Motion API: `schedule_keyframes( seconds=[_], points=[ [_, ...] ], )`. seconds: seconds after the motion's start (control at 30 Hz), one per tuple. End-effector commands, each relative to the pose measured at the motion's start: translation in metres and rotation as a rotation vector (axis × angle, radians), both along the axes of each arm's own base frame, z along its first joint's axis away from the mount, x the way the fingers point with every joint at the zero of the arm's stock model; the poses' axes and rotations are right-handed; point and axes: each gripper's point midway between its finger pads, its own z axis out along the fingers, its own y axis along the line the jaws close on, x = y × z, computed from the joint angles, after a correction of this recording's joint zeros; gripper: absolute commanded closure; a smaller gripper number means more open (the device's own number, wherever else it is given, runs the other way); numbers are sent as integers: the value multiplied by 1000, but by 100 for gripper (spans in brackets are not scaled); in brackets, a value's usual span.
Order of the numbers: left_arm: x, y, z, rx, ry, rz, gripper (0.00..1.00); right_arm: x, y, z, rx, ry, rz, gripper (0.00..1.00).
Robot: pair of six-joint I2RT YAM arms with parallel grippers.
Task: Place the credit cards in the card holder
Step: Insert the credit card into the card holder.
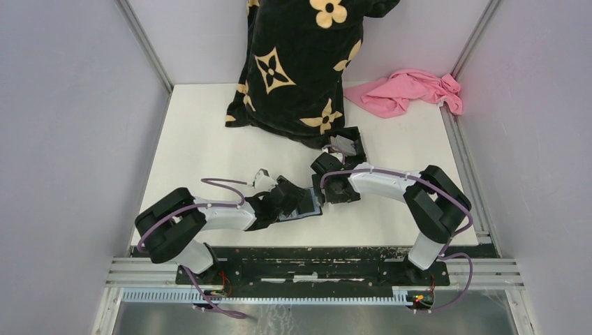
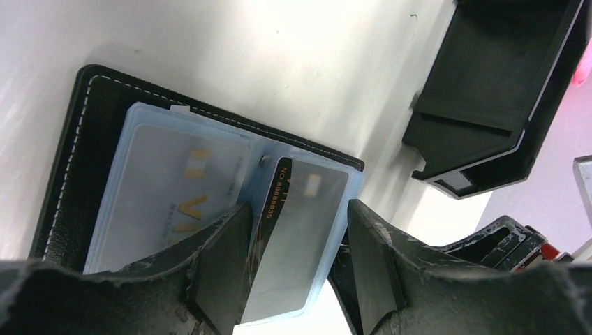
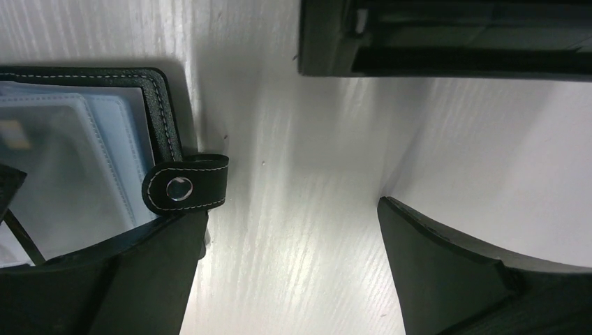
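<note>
Bright, even overhead light. Table (image 1: 202, 139) glares white in both wrist views; soft shadow hugs the card holder (image 3: 159, 105) edge. Near foreground blurred there.

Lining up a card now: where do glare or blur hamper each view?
Left wrist: glare washes out the table, the card holder has hazy sleeves. Right wrist: streaky sheen on the table, snap tab crisp. Top external: even light, arms mostly hide it.

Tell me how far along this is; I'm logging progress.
Done: one card sits in the holder's left sleeve. In hand: the left end effector straddles a second card at the right sleeve. Left: seating it, apparently; the right end effector stands open nearby.
</note>
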Motion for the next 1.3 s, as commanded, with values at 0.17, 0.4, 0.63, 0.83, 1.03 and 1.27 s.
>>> schedule_keyframes(
  seconds=[0.17, 0.4, 0.63, 0.83, 1.03, 1.27],
  points=[
    [-28, 41, -54, 286, 94, -176, 41, 30, -6, 7, 1, -61, -59, 0],
    [-7, 22, -41, 319, 56, -269, 43, 35, 5, 4, 32, -45, -71, 1],
    [14, 9, -36, 328, 46, -309, 44, 35, 8, 4, 48, -38, -71, 0],
    [20, 4, -26, 308, 30, -312, 46, 36, 5, 7, 36, -49, -73, 1],
    [18, 17, -7, 312, 6, -272, 46, 41, -4, 14, 28, -73, -86, 0],
    [25, 33, 24, 344, -53, -209, 40, 45, -9, 22, 43, -87, -93, 1]
  ],
)
